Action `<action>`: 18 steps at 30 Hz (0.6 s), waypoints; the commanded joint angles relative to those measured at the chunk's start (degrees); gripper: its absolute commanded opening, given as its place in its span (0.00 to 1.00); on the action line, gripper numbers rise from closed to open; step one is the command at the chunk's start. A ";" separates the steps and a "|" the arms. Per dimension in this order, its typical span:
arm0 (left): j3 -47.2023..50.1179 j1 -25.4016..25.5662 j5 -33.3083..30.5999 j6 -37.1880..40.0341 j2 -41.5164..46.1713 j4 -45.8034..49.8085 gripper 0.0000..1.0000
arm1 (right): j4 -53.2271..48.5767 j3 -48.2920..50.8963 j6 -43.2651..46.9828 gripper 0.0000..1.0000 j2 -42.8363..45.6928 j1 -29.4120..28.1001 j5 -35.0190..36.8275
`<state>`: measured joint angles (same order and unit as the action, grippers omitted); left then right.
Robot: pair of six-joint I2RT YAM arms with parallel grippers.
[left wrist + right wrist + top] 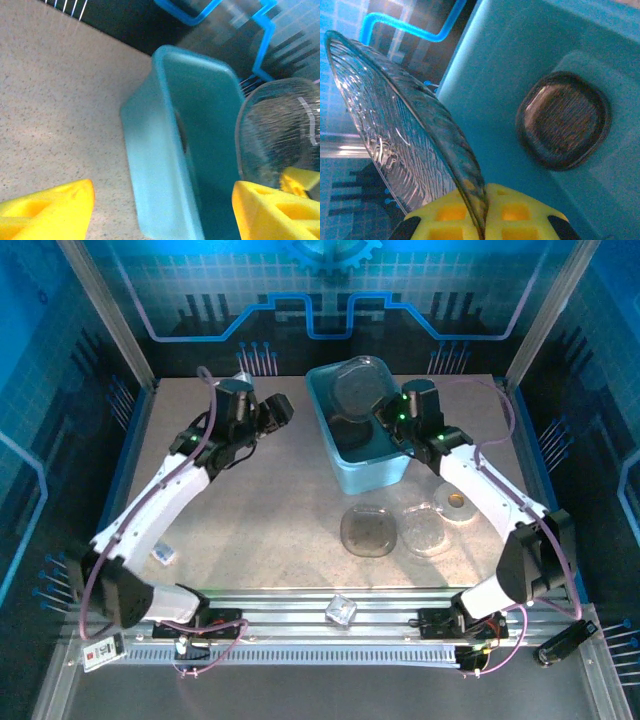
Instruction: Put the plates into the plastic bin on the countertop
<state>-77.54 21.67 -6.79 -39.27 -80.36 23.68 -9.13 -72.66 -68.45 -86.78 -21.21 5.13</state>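
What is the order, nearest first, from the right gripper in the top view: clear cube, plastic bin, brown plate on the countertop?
1. plastic bin, under the right gripper.
2. brown plate, in front of it.
3. clear cube, at the front edge.

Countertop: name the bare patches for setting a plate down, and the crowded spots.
Bare: the broad stretch between the left arm and the plastic bin, down to the near rail. Crowded: before the bin, loose plates beside the right arm.

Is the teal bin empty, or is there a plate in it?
Not empty. One smoky plate lies flat on the floor of the plastic bin; the right claw holds a second plate on edge over it.
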 commanded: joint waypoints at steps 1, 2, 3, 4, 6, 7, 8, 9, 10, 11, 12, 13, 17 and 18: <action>-5.31 -2.01 7.76 4.21 -5.45 1.19 0.74 | -2.56 -4.51 -1.25 0.00 -3.63 2.20 -2.68; -6.73 -2.66 8.88 4.99 -7.47 1.11 0.74 | -3.72 -5.77 -1.04 0.00 -4.60 2.42 -2.94; -8.44 -3.39 10.30 5.82 -9.67 1.18 0.74 | -5.11 -7.27 -0.86 0.00 -5.77 2.57 -3.42; -10.14 -4.16 11.53 6.55 -11.87 1.26 0.74 | -6.83 -8.80 -0.73 0.00 -6.92 2.77 -4.13; -13.42 -5.41 13.19 7.59 -15.65 1.71 0.74 | -9.56 -10.99 -0.85 0.00 -8.57 2.58 -4.63; -15.06 -5.90 13.79 8.45 -17.58 1.71 0.74 | -10.69 -11.99 -0.81 0.00 -9.42 2.47 -4.85; -16.56 -6.18 13.70 9.35 -19.04 1.92 0.74 | -11.92 -13.04 -0.81 0.00 -10.15 2.40 -4.66; -18.35 -6.50 13.40 10.20 -20.83 2.55 0.74 | -12.90 -14.17 -0.68 0.00 -11.07 2.27 -4.71; -20.19 -6.90 13.51 10.62 -22.58 3.15 0.74 | -14.52 -15.50 -0.58 0.00 -12.20 2.33 -4.55; -21.69 -7.27 13.83 10.74 -24.06 3.58 0.74 | -15.39 -16.66 -0.63 0.00 -13.20 2.44 -4.45; -23.44 -7.66 14.03 10.71 -25.69 4.09 0.74 | -15.81 -17.89 -0.48 0.00 -14.52 2.77 -4.98; -25.09 -7.99 14.23 10.43 -27.26 4.66 0.74 | -16.98 -19.34 -0.87 0.00 -16.03 2.92 -5.49; -33.06 -8.58 15.09 10.43 -33.08 8.02 0.74 | -20.18 -25.19 -1.60 0.00 -22.01 3.09 -8.74; -35.14 -8.58 15.44 10.84 -34.35 9.19 0.74 | -20.99 -26.51 -1.78 0.00 -23.21 2.89 -9.51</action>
<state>-107.13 13.58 6.17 -30.61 -112.09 28.75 -25.17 -95.74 -69.25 -106.85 -18.87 -1.19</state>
